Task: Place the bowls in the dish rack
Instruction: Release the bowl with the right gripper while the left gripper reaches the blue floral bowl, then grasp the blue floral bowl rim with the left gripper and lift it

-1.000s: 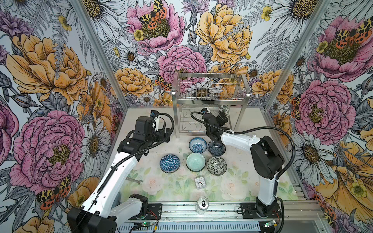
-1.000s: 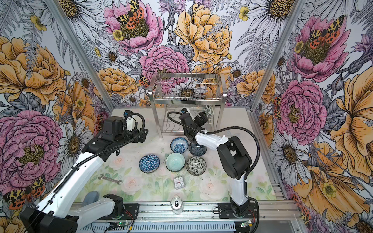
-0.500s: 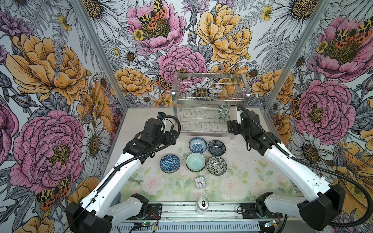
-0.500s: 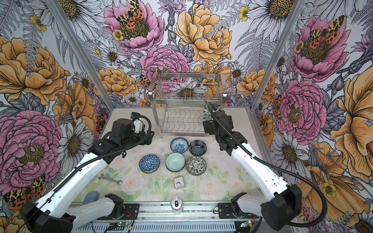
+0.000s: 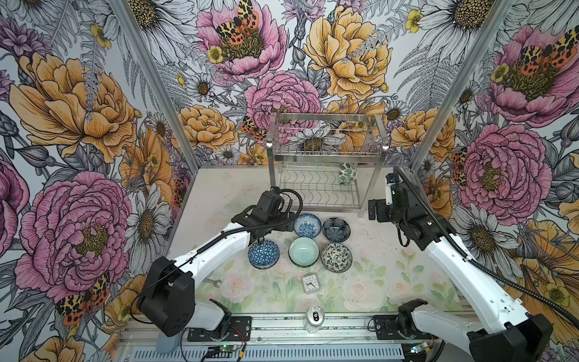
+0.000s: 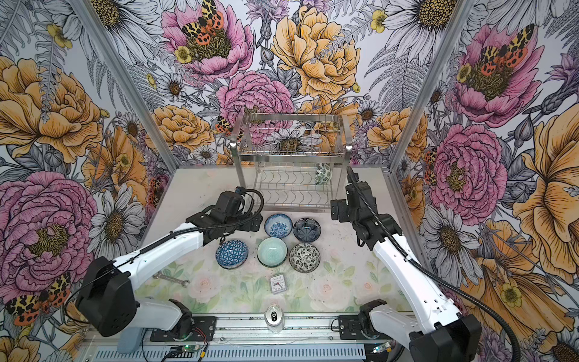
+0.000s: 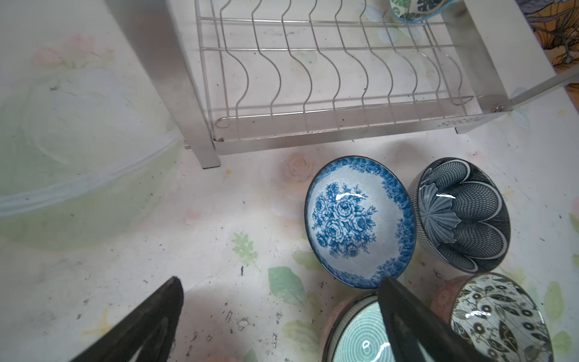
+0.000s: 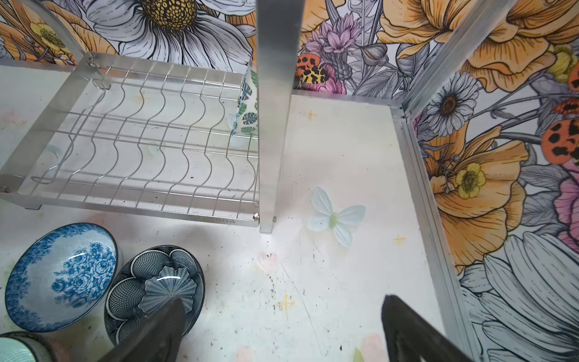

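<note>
so one green-leaf bowl (image 5: 347, 173) stands in the shiny dish rack (image 5: 316, 188).

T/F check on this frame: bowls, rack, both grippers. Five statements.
1. A leaf bowl sits in the rack's lower tier. True.
2. Five bowls stand on the table. True.
3. The left gripper grips a bowl. False: it is open and empty.
4. The rack's top tier holds two bowls. False: no bowl shows in it.
5. The right gripper is shut. False: it is open, holding nothing.
</note>
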